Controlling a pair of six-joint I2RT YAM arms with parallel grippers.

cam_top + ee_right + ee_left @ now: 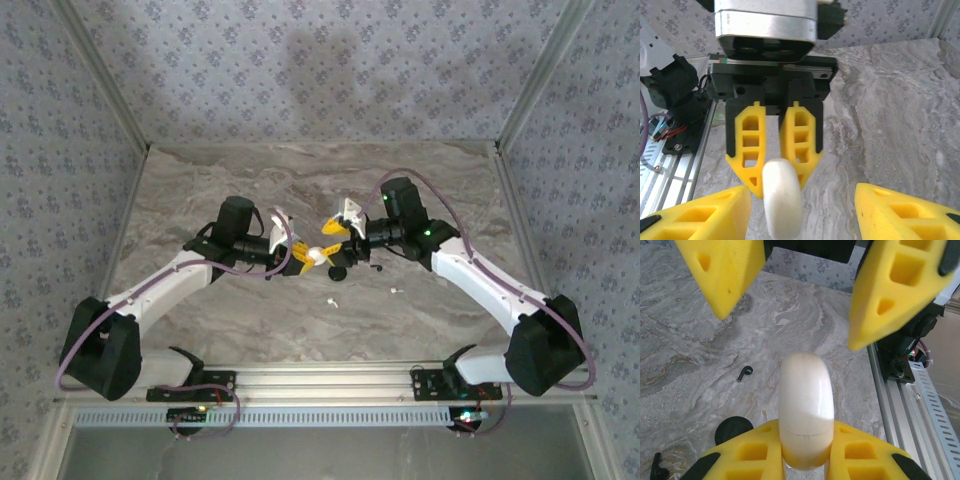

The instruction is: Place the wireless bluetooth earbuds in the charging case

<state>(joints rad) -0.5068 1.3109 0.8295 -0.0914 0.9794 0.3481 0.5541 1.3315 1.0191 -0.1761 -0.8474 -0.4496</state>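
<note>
My left gripper is shut on the charging case, a cream-white puck held on edge above the table. Its seam line shows just past the yellow fingers. My right gripper faces it with its jaws part open and nothing between them. The case sits just ahead of this gripper's gap, and its fingertips hang beyond the case in the left wrist view. Two tiny white earbuds lie on the marble, one near the middle and one to its right.
A black round disc lies on the table under the grippers. Two small black earbud-shaped pieces lie near it. The aluminium rail runs along the near edge, and patterned walls enclose the marble table.
</note>
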